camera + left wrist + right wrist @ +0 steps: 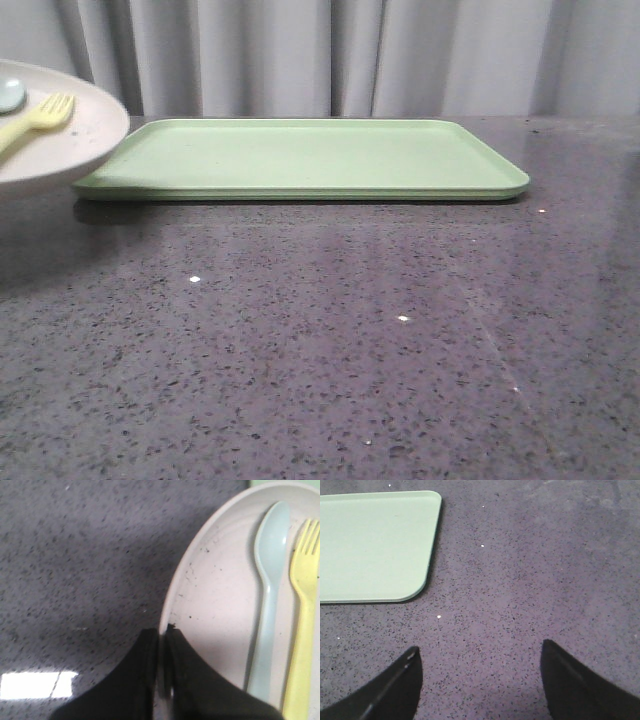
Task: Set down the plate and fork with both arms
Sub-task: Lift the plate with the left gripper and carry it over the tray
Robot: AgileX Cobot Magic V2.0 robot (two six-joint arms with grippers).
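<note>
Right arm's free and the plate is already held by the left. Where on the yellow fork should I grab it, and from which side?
Grip the fork by its flat handle, well below the tines, coming from above with the right gripper open as it is. It lies flat in the plate close beside the pale blue spoon, so approach from the side away from the spoon; the left gripper pinches the rim on the spoon's side.

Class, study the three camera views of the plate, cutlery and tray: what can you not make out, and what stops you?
- Plate: front view's left edge crops it; left wrist view's edges crop it too.
- Fork and blue spoon: handle ends run off the left wrist view.
- Left gripper: absent from the front view.
- Green tray: right wrist view's edge cuts it.
</note>
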